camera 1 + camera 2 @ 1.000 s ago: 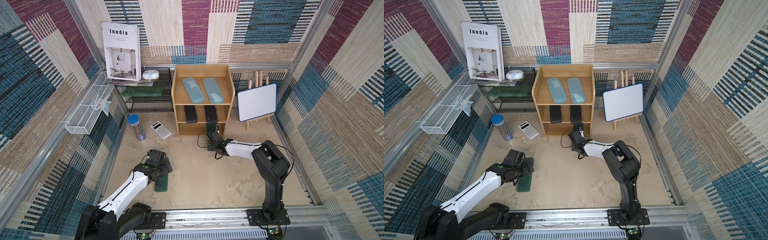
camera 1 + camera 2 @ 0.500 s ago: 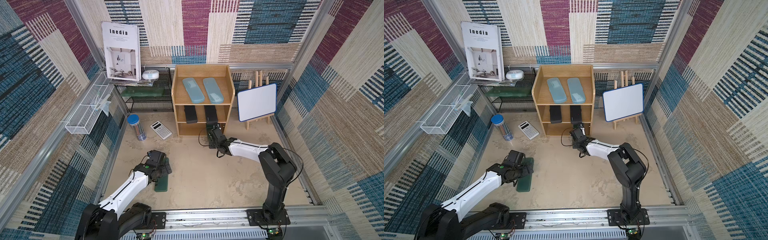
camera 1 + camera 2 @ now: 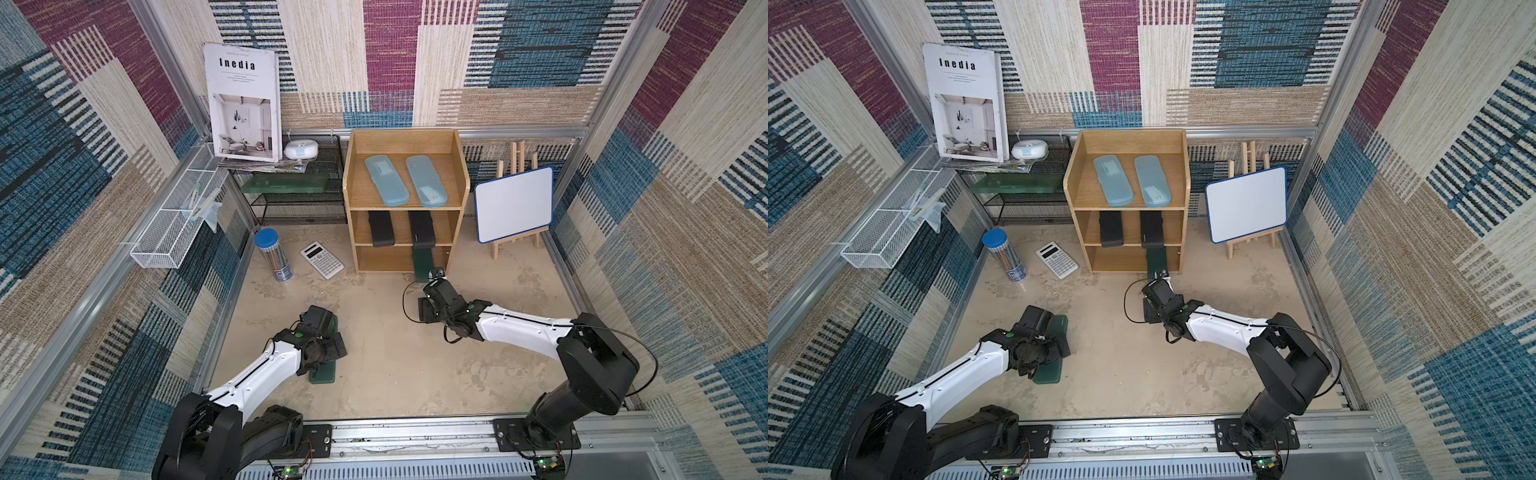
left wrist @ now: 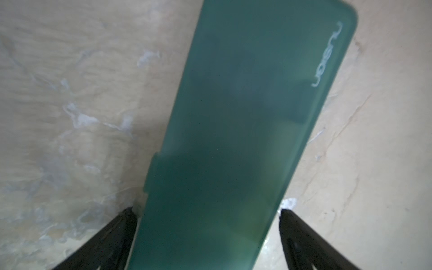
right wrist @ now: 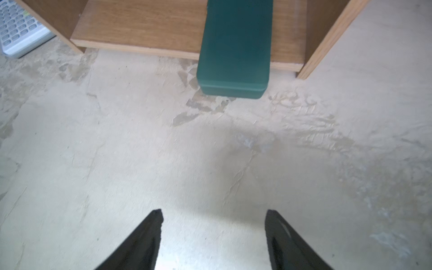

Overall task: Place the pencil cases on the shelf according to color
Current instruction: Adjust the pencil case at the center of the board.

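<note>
Black jaws of the right end effector (image 5: 214, 211) stood apart and empty above the bench (image 5: 117, 152), arm stretched low toward the shelf (image 5: 140, 23). Ahead, a matte dark green pencil case (image 5: 233, 46) lay in the bottom tier, long axis front-to-back, rounded end overhanging the front edge. The left end effector (image 4: 207, 210) straddled a second green case (image 4: 233, 117) on the bench; it was open, not gripping.

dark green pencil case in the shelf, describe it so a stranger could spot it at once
Find the light-brown wooden shelf at the back wall and look at its lowest tier. A dark green pencil case lies there alone, its near end sticking out over the floor. The two black cases sit a tier higher, and the other green case lies on the floor.
</note>
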Tool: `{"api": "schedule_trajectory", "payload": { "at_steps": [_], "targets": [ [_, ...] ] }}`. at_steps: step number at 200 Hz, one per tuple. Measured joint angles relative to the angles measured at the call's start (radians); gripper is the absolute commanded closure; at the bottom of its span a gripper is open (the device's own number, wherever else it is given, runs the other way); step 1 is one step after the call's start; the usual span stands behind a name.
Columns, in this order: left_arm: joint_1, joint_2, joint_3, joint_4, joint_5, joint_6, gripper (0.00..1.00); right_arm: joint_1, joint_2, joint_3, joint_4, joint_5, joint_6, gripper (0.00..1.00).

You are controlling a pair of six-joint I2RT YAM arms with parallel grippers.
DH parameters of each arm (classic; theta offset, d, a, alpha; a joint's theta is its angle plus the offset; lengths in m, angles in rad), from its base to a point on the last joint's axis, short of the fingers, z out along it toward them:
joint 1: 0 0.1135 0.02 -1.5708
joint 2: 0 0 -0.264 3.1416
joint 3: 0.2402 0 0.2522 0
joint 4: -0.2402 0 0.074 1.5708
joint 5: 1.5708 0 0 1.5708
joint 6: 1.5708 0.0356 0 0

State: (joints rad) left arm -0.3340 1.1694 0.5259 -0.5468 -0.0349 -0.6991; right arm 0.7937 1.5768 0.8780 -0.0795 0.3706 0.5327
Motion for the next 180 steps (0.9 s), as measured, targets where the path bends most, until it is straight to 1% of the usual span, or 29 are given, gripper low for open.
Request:
{"api": "schedule_trajectory", "payload": {
  "at_steps": [24, 56, 71, 87, 112, 131, 149, 180],
  "targets": [
    [-0.094, 0.032, 0.021, 0.005, -0.006, -0.033, 0.01, 0.023, -0.041, -0.031, -0.010, 0.008, 0.026, 0.16],
    [-0.243, 0.113, 0.105, 0.030, 0.008, -0.095, 0.01, 0.030, -0.130, -0.080, -0.027, 0.017, 0.052, 0.12],
    [-0.291, 0.153, 0.153, 0.047, 0.005, -0.115, 0.01, 0.031, -0.172, -0.101, -0.026, 0.005, 0.053, 0.10],
    [-0.319, 0.176, 0.195, 0.059, 0.001, -0.130, 0.01, 0.032, -0.197, -0.107, -0.026, -0.024, 0.042, 0.07],
    [-0.323, 0.135, 0.227, 0.032, -0.060, -0.135, 0.01, 0.040, -0.190, -0.085, -0.026, -0.100, -0.007, 0.00],
    [-0.312, 0.056, 0.226, -0.019, -0.129, -0.134, 0.01, 0.065, -0.143, -0.043, -0.017, -0.156, -0.051, 0.01],
    [-0.255, -0.027, 0.201, -0.067, -0.180, -0.133, 0.01, 0.109, -0.079, 0.002, -0.003, -0.207, -0.093, 0.01],
    [-0.133, -0.139, 0.143, -0.134, -0.210, -0.119, 0.01, 0.172, 0.084, 0.115, 0.004, -0.291, -0.172, 0.01]
  ]
}}
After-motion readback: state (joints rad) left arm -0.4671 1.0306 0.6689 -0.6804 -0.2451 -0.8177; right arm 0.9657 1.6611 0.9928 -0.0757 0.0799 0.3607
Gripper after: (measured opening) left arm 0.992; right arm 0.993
